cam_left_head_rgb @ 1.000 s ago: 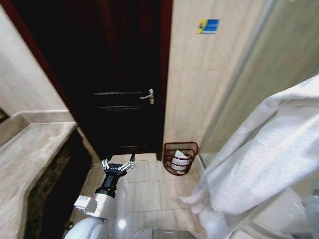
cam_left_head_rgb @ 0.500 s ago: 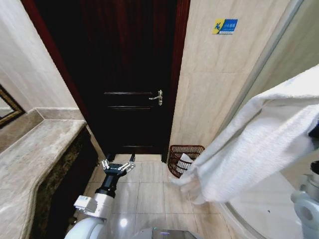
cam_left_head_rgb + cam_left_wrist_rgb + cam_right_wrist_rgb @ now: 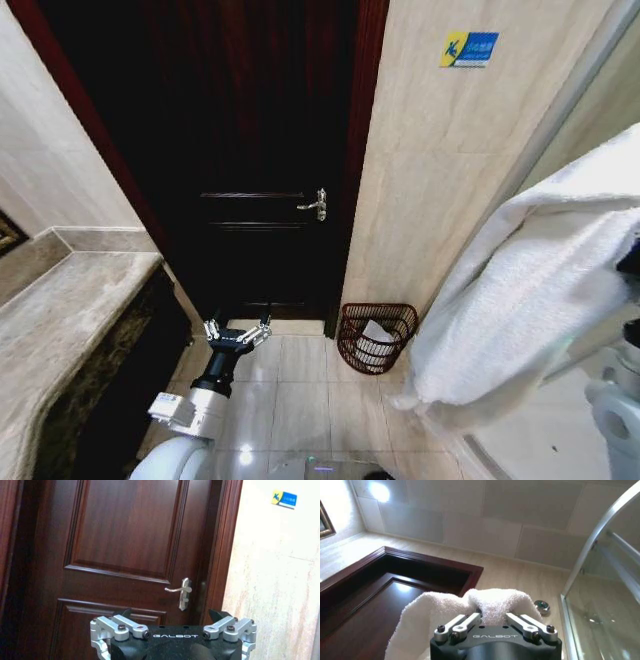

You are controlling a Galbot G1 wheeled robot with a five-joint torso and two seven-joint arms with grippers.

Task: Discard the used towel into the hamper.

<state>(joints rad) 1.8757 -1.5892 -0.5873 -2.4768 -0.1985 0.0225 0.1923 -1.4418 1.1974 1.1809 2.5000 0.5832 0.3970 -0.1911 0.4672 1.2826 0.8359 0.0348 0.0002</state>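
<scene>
The hamper (image 3: 376, 337) stands on the tiled floor (image 3: 300, 400) at the foot of the beige wall (image 3: 430, 200), just beside the dark wooden door's (image 3: 250, 150) frame; something pale lies inside it. The white towel (image 3: 530, 300) hangs at the right edge of the head view, well above the floor, its lower end drooping near the hamper's right side without touching the rim. In the right wrist view the right gripper (image 3: 492, 621) has its jaws closed on a bunched fold of the towel. The left gripper (image 3: 238, 331) hovers at about handle height before the door with its jaws spread wide and nothing between them. Bare tiles lie between it and the hamper. A stone surface (image 3: 60, 320) borders the floor's left edge.
</scene>
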